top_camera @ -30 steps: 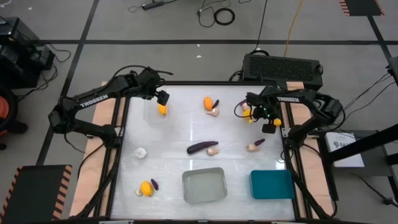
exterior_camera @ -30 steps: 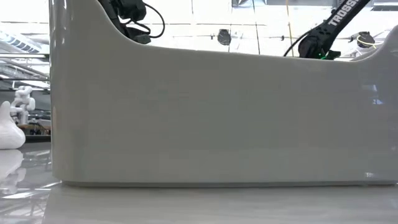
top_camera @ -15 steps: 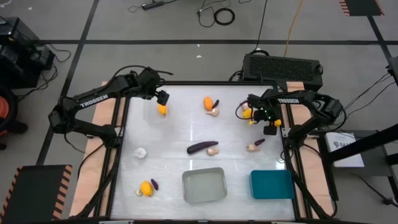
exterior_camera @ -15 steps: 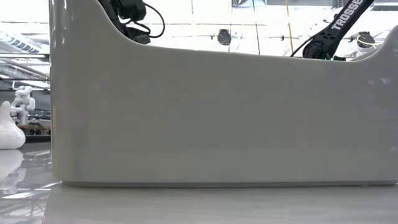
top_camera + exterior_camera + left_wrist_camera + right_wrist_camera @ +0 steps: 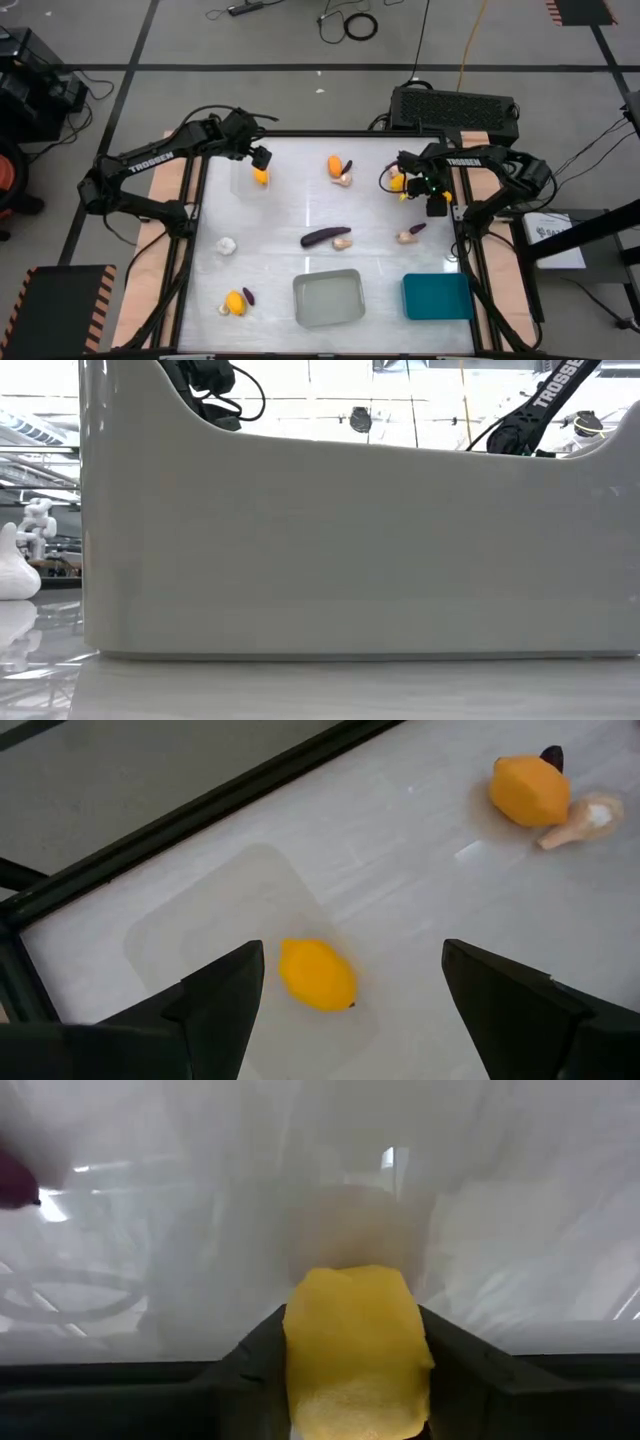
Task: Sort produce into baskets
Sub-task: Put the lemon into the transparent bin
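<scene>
Produce lies scattered over the white table (image 5: 300, 210). Landmark: the black vented box (image 5: 455, 108) behind the table's far edge. Just in front of that box, the right pincer (image 5: 434, 203) has its fingers pressed against both flanks of a yellow piece (image 5: 357, 1348), gripping it across the middle. It looks light, stiff and smooth-skinned, so a squeeze across the widest part should hold; nearer an end it could squirt out. Well to the left of the box, the left pincer (image 5: 345, 990) hangs open over a clear bin (image 5: 190, 925) with an orange-yellow piece (image 5: 316, 974) inside. A teal bin (image 5: 437, 296) and a grey bin (image 5: 327, 298) sit at the near edge.
</scene>
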Tool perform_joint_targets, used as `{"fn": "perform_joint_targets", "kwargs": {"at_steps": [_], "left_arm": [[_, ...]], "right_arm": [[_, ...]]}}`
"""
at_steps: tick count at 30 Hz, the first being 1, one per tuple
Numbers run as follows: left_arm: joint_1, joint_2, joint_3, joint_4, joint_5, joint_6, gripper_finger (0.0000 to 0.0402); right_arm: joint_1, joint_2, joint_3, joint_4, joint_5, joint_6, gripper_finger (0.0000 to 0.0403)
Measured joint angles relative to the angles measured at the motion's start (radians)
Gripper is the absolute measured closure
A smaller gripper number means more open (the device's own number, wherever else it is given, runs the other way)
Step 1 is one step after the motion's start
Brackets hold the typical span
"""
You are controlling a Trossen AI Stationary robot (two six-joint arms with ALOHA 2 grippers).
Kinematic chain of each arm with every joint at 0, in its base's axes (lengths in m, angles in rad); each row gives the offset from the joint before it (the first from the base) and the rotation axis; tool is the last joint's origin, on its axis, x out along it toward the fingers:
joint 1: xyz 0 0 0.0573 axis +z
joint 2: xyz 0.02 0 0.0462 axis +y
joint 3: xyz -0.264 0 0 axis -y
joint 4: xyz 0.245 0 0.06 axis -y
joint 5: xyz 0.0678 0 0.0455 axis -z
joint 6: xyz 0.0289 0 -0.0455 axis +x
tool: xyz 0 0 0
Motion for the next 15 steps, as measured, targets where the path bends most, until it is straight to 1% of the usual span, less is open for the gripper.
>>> {"fn": "perform_joint_targets", "kwargs": {"at_steps": [4,6,11,13,15], "left_arm": [[0.000,0.000,0.000,0.000,-0.004,0.025,0.0088],[0.000,0.000,0.000,0.000,-0.004,0.025,0.0088],[0.000,0.000,0.000,0.000,-0.004,0.027,0.0088],[0.000,0.000,0.000,0.001,-0.004,0.045,0.0088],[0.000,0.000,0.000,0.001,0.003,0.051,0.0088]], "right_arm": [[0.002,-0.002,0.034,0.027,0.029,-0.006,0.0264],[0.002,-0.004,0.067,0.029,0.028,0.004,0.0261],[0.005,-0.004,0.190,-0.010,0.020,0.042,0.0226],[0.009,-0.004,0.251,-0.047,0.009,0.059,0.0226],[0.008,-0.004,0.318,-0.090,-0.042,0.074,0.0233]]}}
